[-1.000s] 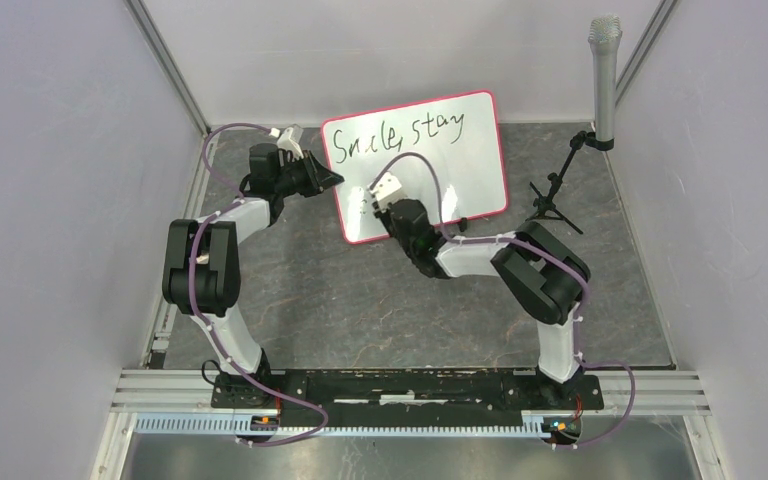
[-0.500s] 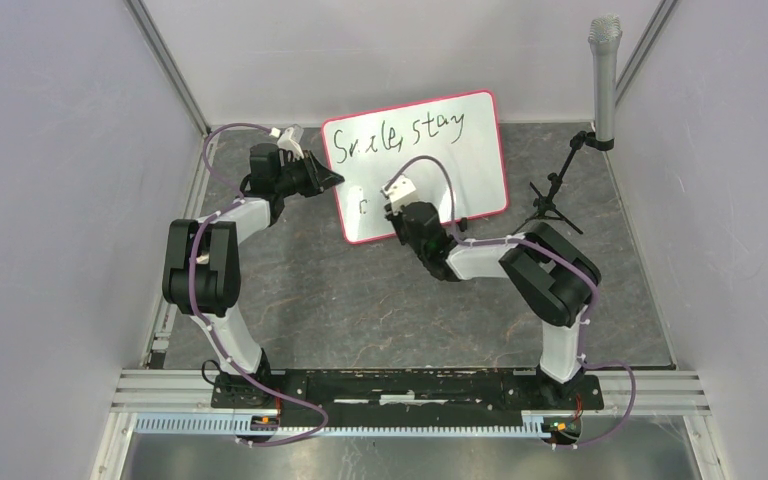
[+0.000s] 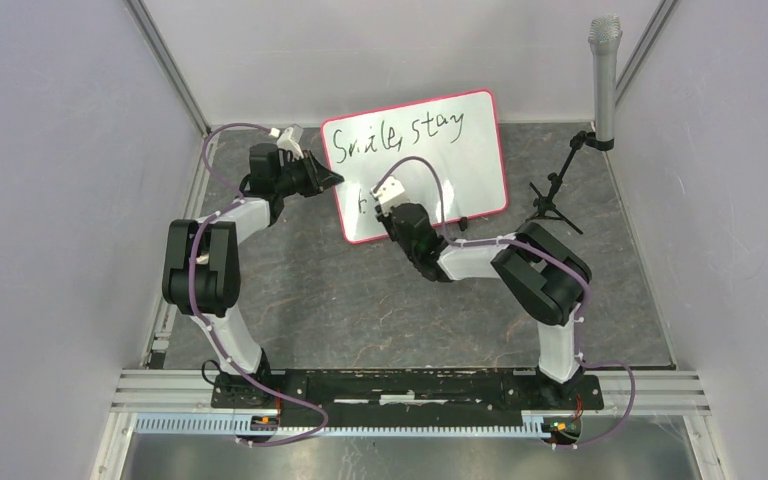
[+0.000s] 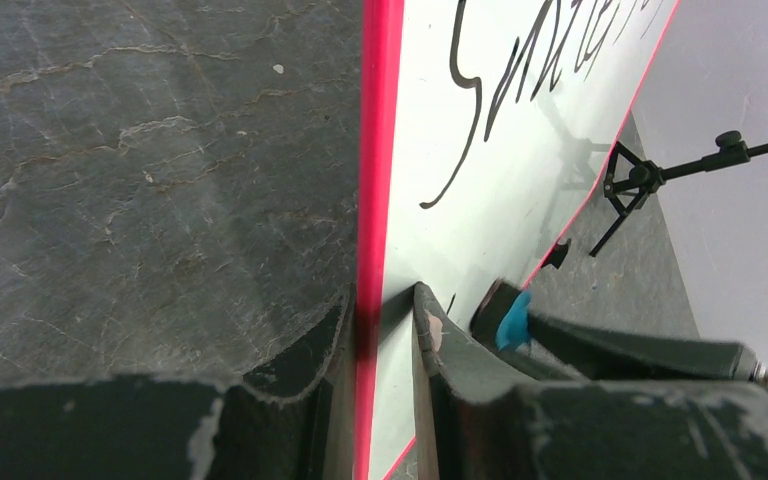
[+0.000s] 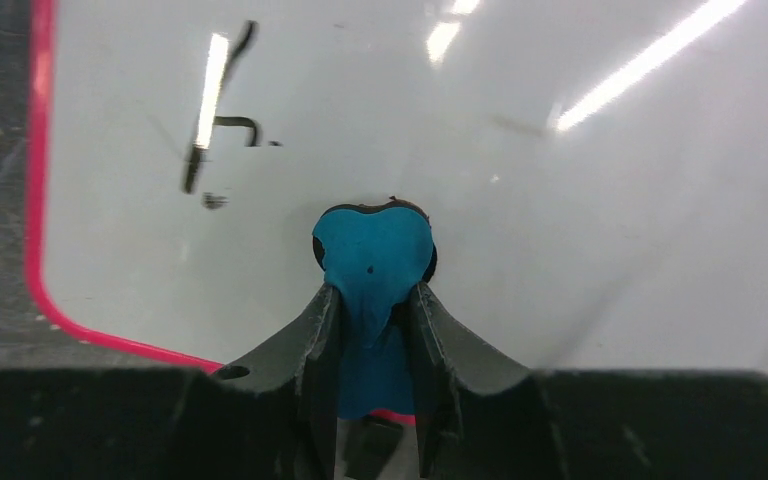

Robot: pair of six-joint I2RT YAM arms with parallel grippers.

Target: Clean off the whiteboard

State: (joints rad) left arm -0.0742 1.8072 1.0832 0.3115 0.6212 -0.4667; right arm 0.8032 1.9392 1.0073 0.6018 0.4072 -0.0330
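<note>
While its lower left area is wiped almost clean, the whiteboard [image 3: 475, 170] carries a full line of black handwriting [image 3: 395, 130] across its top. It stands at the far middle of the table [image 3: 360, 300], face toward the arm bases, with its upper edge close to the back wall. A few short black strokes [image 5: 222, 140] sit near the lower left corner, just inside the pink-red frame [image 5: 38, 200]. One small black foot [image 4: 557, 255] shows at the bottom edge in the left wrist view.

Left gripper [image 4: 380, 300]: closed narrow on the board's left edge. One finger lies behind the frame and the other on the white face, so the frame is pinched between them. In the overhead view this gripper [image 3: 332, 180] meets the board about halfway up that edge.

Right gripper [image 5: 375, 300]: closed tightly on a blue eraser [image 5: 373, 250]. The eraser protrudes beyond the fingertips and appears to be pressed to the board's surface in the lower left area, to the right of and below the short strokes. The left wrist view shows the same blue block [image 4: 513, 320] against the face of the board. From above, the right wrist covers the eraser, so contact cannot be confirmed there.

Surroundings: the table has a dark, stone-patterned surface. A grey microphone [image 3: 605, 75] rises on a black stand [image 3: 555, 195] at the far right corner, just beside the board's right edge and apart from it.
</note>
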